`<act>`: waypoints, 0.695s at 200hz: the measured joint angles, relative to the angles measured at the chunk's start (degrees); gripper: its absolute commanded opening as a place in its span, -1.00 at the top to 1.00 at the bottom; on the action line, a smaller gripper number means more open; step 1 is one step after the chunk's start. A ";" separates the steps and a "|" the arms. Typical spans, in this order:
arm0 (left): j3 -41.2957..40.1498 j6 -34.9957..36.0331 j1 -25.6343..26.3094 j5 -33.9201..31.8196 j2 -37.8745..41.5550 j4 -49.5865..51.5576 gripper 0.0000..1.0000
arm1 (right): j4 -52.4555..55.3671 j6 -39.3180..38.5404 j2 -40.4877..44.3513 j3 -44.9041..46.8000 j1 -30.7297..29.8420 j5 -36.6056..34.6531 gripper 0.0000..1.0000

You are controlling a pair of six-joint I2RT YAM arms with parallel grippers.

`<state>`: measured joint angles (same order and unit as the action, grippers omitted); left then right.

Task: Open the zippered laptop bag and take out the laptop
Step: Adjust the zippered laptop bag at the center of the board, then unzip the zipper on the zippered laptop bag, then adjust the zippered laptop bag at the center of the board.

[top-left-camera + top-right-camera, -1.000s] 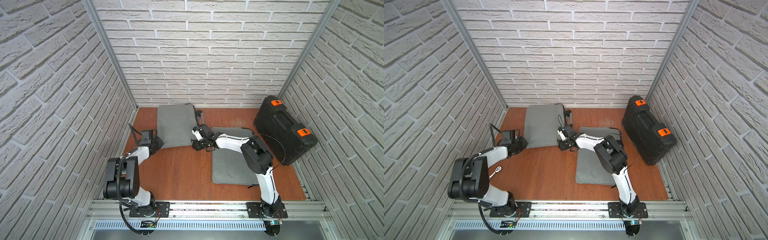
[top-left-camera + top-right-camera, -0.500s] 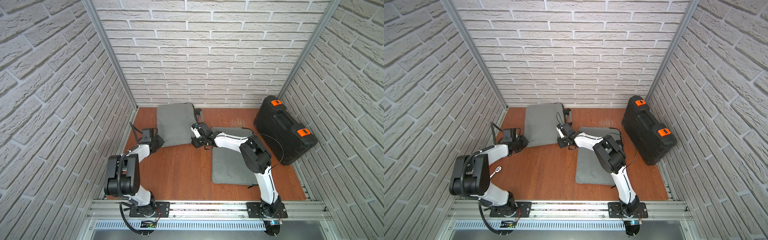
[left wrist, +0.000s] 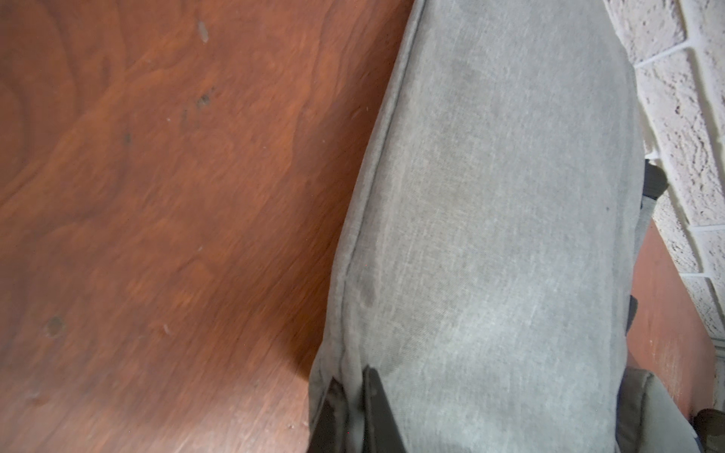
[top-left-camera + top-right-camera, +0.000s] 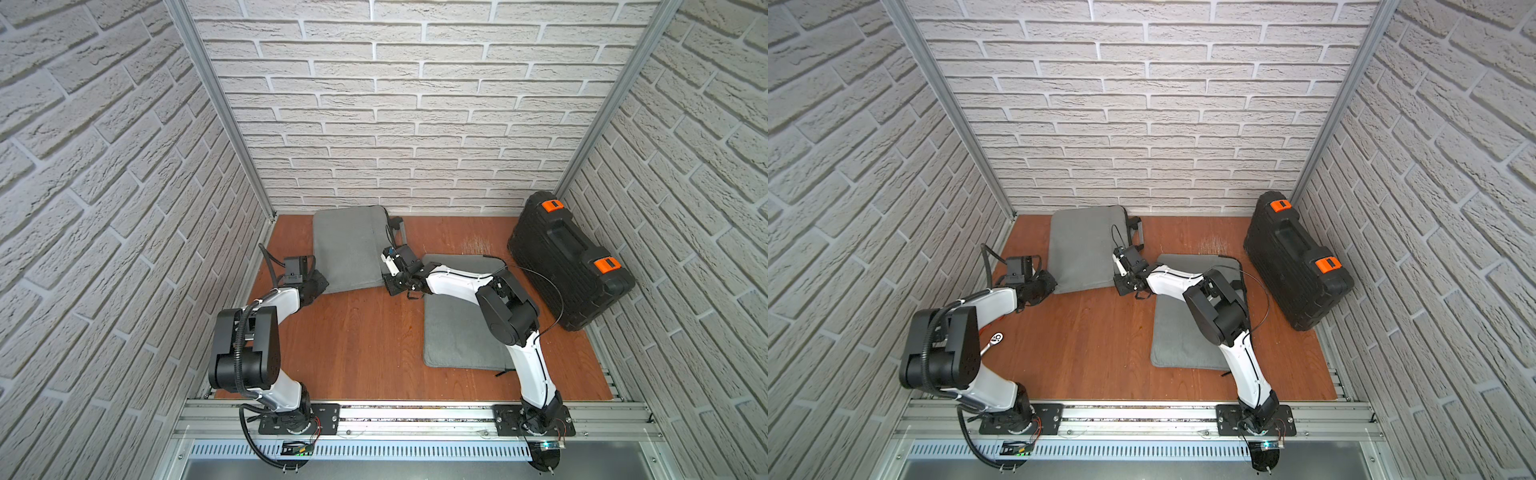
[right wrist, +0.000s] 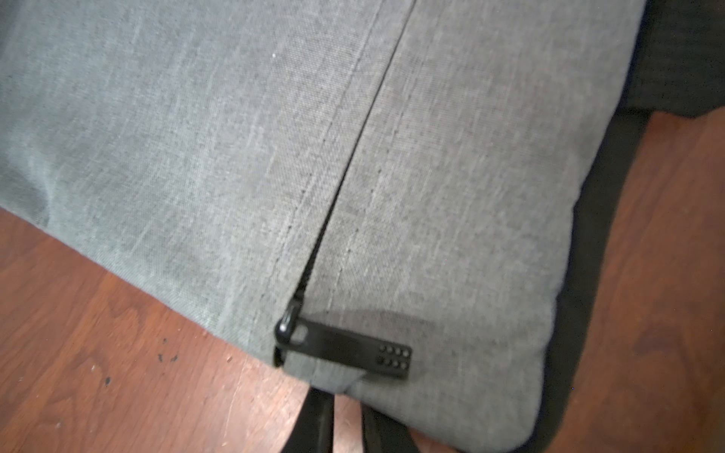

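1. laptop bag point(image 4: 347, 249) lies flat at the back of the tabletop point(image 4: 365, 345), near the rear wall. no laptop in sight, so i judge it is inside.
2. left jaws are pressed together on the bag's near left corner. in the left wrist view a fold of grey fabric sits between the fingertips point(image 3: 333, 415). good anchor.
3. right jaws are at the bag's near right corner. the right wrist view shows the fingertips point(image 5: 319, 423) close together with a sliver of tabletop between them, just below the zipper pull point(image 5: 345, 353). the pull is not between them. whether they nip the hem, i cannot tell.
4. step in hand, as i read it: take the pull. it lies flat on the fabric, so i'd come in low, slip one finger under the tab and close on its dotted end. then draw along the zip line point(image 5: 353, 164) while the left side holds the fabric taut.
5. containers: the bag's zip reads closed wherever i can see it. black case point(image 4: 569, 262) by the right wall is shut, contents hidden. grey pad point(image 4: 457, 332) lies under the right arm; contents unknown.
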<state>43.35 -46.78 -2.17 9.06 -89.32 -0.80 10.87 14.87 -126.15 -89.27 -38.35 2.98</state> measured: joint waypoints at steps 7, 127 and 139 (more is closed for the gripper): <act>0.00 -0.02 0.00 0.00 0.00 0.00 1.00 | -0.02 0.24 0.00 0.00 -0.09 -0.20 0.59; 0.00 0.00 0.00 0.04 0.00 0.02 1.00 | -0.24 3.19 -0.59 0.00 -1.20 -5.62 0.88; -0.02 0.00 -0.02 0.02 0.00 0.02 1.00 | -0.24 3.21 -0.59 0.00 -1.25 -5.86 0.88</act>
<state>43.33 -46.78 -2.20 9.08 -89.32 -0.78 10.63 18.09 -126.74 -89.27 -39.59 -2.87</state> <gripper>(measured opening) 0.094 0.089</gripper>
